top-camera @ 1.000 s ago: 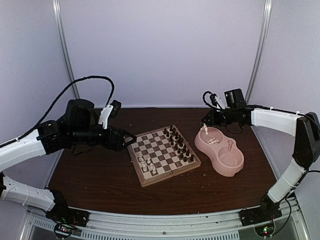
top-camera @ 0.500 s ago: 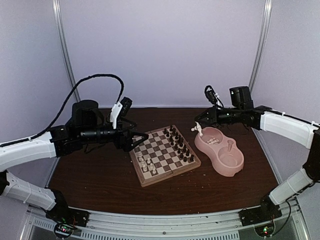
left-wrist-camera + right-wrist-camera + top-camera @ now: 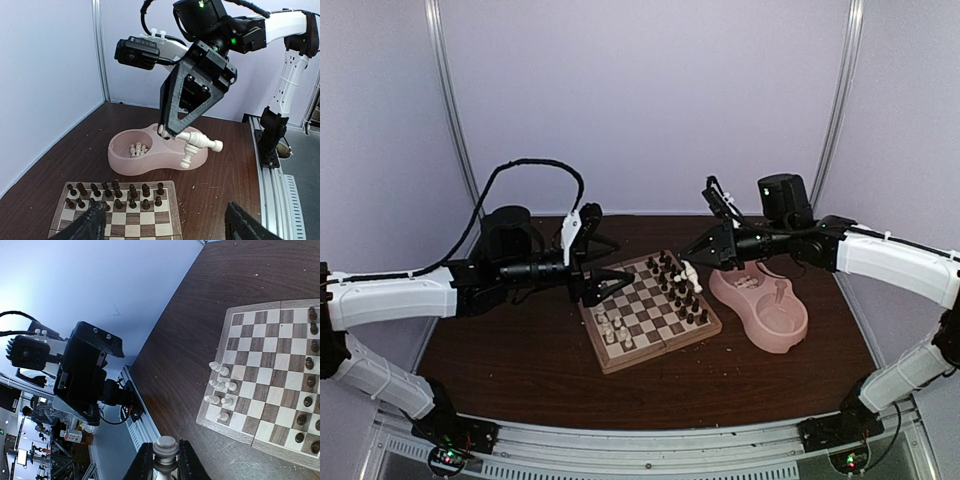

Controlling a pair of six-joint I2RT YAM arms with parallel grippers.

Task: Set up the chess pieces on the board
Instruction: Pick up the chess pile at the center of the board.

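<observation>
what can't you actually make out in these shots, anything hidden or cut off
- white chess piece: the right wrist view shows only its top; the right pincer and the bottom edge hide the rest.
- left pincer: the left wrist view's bottom edge cuts off all but the fingertips.
- board: same view, near half cut off at the bottom.
- white pieces in the pink bowl: heaped and small, count and types unclear.
</observation>
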